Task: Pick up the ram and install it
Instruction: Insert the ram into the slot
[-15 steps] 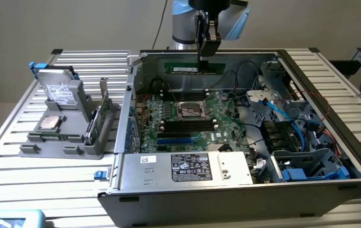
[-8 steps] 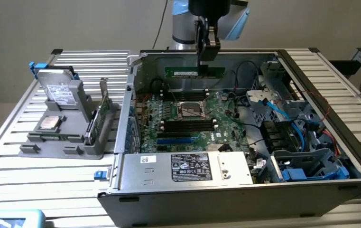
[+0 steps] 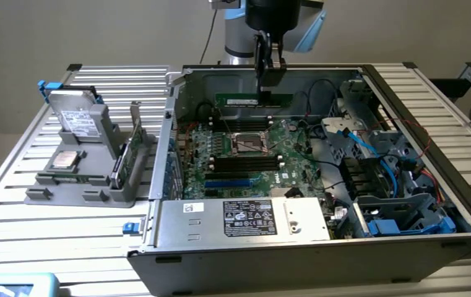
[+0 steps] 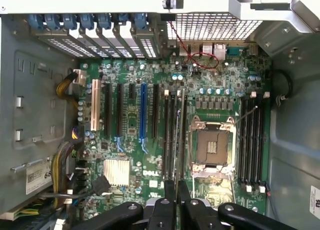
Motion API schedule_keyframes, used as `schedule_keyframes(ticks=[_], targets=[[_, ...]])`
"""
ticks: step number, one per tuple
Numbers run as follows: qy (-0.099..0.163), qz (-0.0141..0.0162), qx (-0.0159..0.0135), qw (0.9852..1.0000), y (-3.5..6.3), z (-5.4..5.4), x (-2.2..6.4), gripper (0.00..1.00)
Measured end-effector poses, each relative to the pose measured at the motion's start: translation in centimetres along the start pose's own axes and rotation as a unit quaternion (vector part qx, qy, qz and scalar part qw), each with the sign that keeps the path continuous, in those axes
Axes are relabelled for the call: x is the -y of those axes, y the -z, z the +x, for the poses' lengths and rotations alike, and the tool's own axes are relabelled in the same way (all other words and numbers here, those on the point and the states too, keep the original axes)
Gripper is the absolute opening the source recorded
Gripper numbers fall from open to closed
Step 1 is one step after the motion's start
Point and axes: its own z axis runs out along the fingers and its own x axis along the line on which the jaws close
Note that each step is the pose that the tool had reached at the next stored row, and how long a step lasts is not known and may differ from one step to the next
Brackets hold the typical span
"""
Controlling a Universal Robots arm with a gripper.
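The ribbed silver metal surface (image 3: 45, 241) has a dull, brushed sheen. The open grey sheet-metal computer case (image 4: 40, 90) looks smooth and matt. The green circuit-board motherboard (image 4: 131, 121) carries a light lacquered gloss, as does the thin green circuit-board ram stick (image 3: 247, 100). The square finned silver metal heatsink (image 4: 116, 171) shines brightly. The black hand (image 4: 177, 187) is smooth with soft highlights; metal or plastic, I cannot tell. The grey moulded plastic stand (image 3: 78, 185) is matt.

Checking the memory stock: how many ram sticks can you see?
1. The ram is held on edge in the gripper, over the motherboard. The black slots hold no more.
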Motion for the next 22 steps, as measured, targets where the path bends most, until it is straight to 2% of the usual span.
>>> schedule_keyframes(ticks=[6, 14, 17, 22], targets=[[0.001, 0.0011, -0.0038, 1.0000, -0.49, 0.1, 0.01, 0.14], [0.022, 0.0043, -0.0038, 0.9997, -1.36, 0.0, -0.02, 0.14], [0.023, 0.0044, -0.0038, 0.9997, -1.40, 0.0, -0.03, 0.14], [0.023, 0.0042, -0.0056, 0.9997, -2.26, -0.1, -0.04, 0.14]])
